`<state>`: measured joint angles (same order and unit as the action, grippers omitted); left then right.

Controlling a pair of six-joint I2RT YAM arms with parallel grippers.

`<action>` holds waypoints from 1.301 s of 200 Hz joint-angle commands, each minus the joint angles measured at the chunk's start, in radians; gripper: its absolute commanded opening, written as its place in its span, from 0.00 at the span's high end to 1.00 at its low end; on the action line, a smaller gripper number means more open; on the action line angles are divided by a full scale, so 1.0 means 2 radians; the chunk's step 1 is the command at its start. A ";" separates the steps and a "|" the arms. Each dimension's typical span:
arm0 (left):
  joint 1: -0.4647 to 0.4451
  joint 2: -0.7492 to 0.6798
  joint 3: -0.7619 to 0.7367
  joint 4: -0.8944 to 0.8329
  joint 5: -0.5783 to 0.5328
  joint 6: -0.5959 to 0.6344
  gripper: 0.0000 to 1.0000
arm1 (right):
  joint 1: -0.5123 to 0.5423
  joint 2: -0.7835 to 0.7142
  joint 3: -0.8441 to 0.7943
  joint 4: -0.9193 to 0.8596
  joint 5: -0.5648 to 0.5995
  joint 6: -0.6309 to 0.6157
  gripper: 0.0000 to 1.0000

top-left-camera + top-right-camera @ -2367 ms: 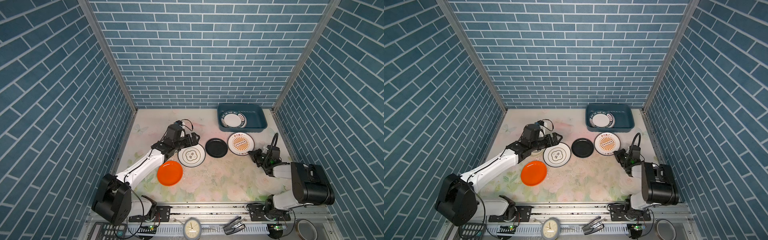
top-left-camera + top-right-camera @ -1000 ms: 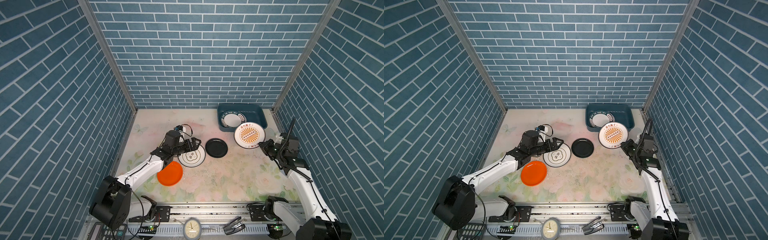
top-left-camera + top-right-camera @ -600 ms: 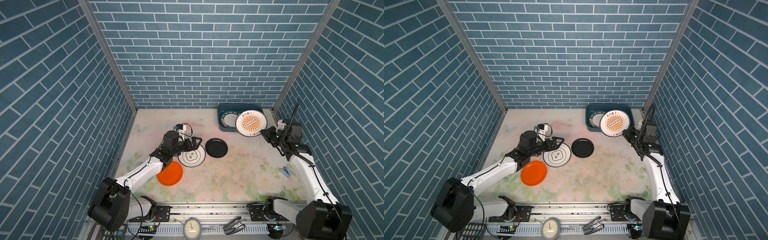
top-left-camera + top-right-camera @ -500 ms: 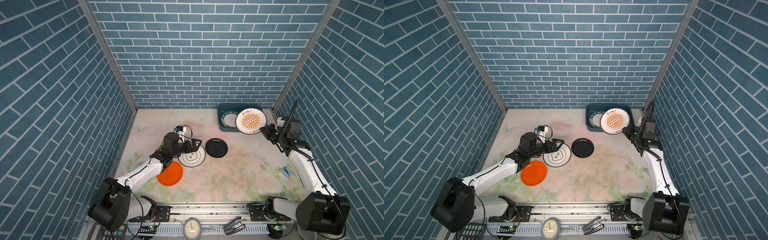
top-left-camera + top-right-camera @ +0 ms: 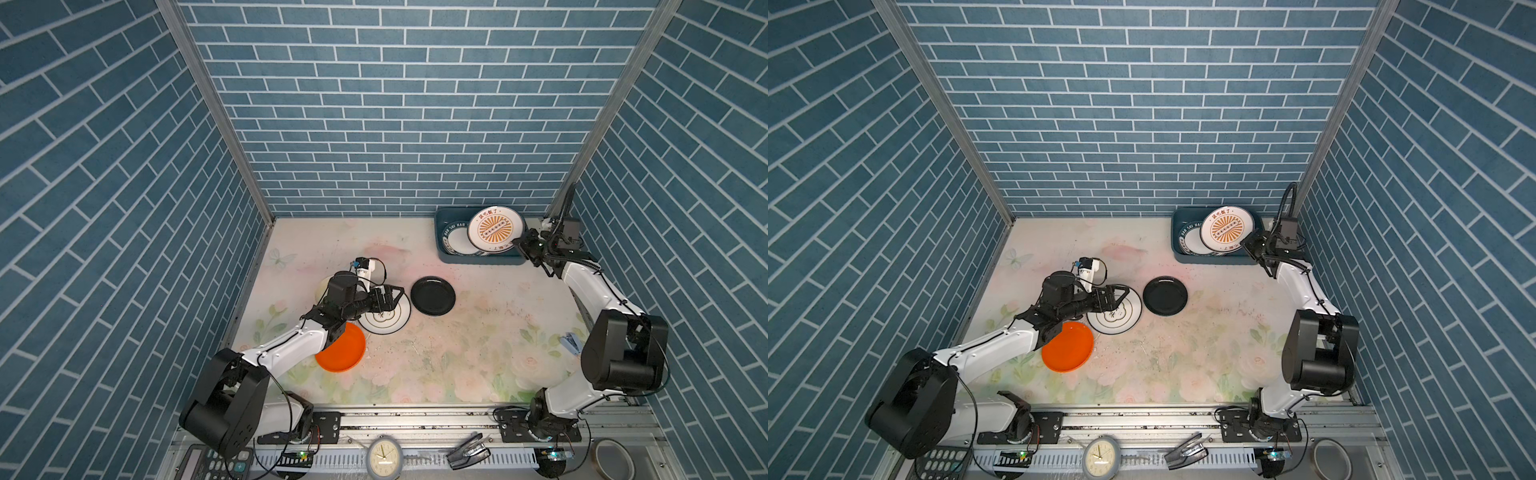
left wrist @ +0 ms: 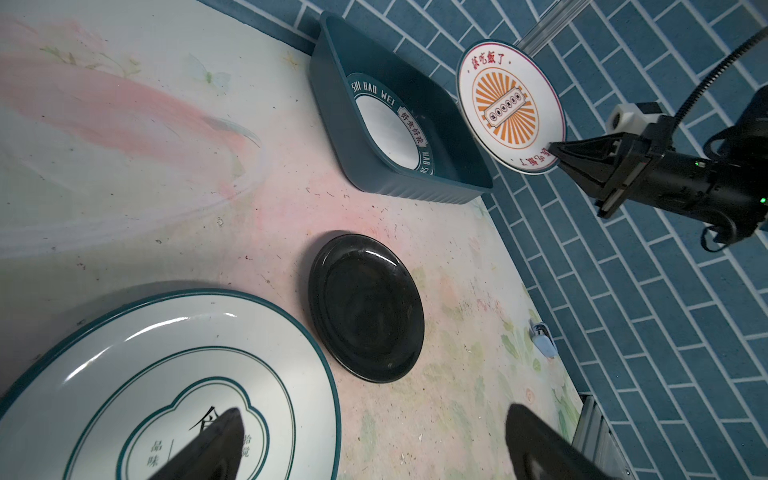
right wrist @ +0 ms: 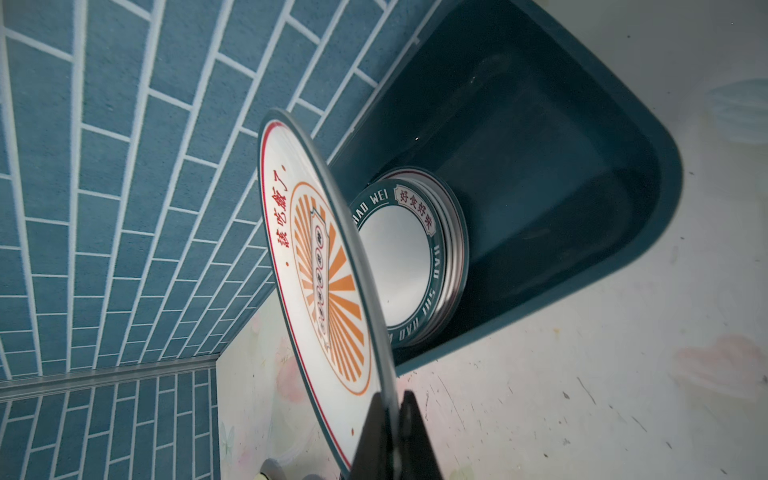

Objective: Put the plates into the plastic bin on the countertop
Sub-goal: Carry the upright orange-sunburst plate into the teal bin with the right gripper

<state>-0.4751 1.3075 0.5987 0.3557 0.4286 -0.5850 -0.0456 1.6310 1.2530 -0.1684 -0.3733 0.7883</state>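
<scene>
Moved since the earlier frames: sunburst plate, formerly flat on the countertop in front of the plastic bin, now raised and tilted above the bin's right half, and the right arm has swung toward the bin with it.

- Right gripper: at the bin's near right corner; jaws pinched together on the sunburst plate's rim, with the plate seen nearly edge-on in the right wrist view.
- Stack of plates: inside the bin, left half; topped by a teal-rimmed lettered plate, partly covered in both top views by the held plate.
- Black plate: flat on the countertop in front of the bin's left end, apart from it.
- White plate with teal rings: just beside the black plate, farther from the bin.
- Orange plate: farthest from the bin, partly under the left arm.
- Left gripper: over the bin-side part of the white plate; jaws wide apart, nothing between them; neither fingertip touches the plate.
</scene>
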 commanded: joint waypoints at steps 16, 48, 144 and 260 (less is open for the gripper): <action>0.003 0.002 -0.007 0.022 0.006 0.008 0.00 | 0.022 0.048 0.054 0.023 -0.002 0.007 1.00; 0.002 -0.006 -0.007 0.012 -0.003 0.012 0.00 | 0.035 0.081 0.080 0.021 0.005 0.006 1.00; 0.003 -0.033 -0.014 -0.006 -0.030 0.025 0.00 | 0.061 0.143 0.147 -0.009 0.034 -0.011 1.00; 0.003 -0.050 -0.017 -0.015 -0.045 0.029 0.00 | 0.076 0.193 0.186 -0.026 0.051 -0.011 1.00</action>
<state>-0.4751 1.2179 0.5732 0.3405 0.3508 -0.5434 0.1001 2.0071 1.5814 -0.2253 -0.2844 0.7841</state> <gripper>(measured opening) 0.995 0.063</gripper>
